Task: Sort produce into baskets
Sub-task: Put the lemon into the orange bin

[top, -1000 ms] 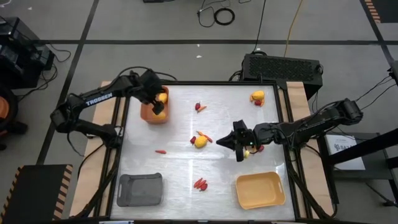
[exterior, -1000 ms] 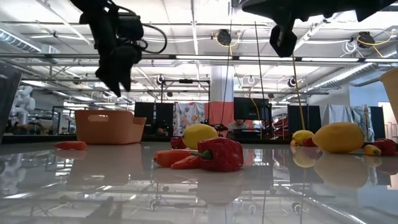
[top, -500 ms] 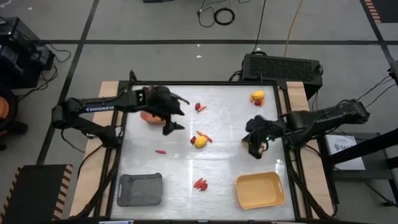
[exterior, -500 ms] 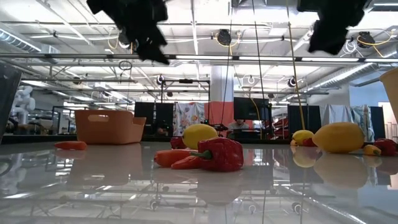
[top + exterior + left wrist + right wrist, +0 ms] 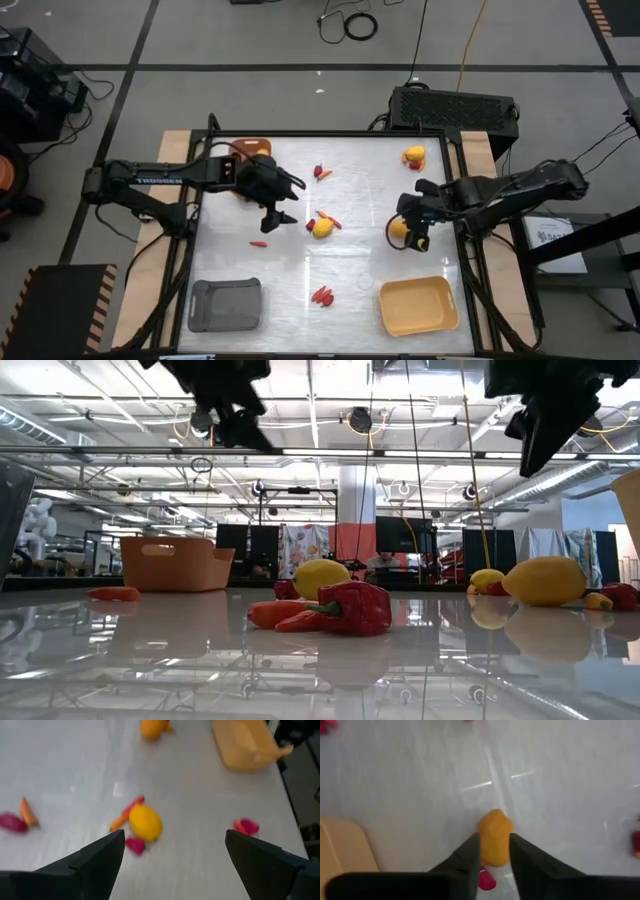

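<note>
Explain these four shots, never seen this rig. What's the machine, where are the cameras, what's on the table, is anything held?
Two dark robot arms work at a white table, sorting toy produce into trays. One camera looks straight down, one sits at table height, and one rides on each wrist. On the table lie an orange-brown tray, a grey tray and a yellow tray, with lemons, red chillies and carrot sticks scattered between them. The left gripper is open and empty, near the centre lemon. The right gripper sits over another lemon, a finger on either side. Whether it grips or has just let go is unclear.
</note>
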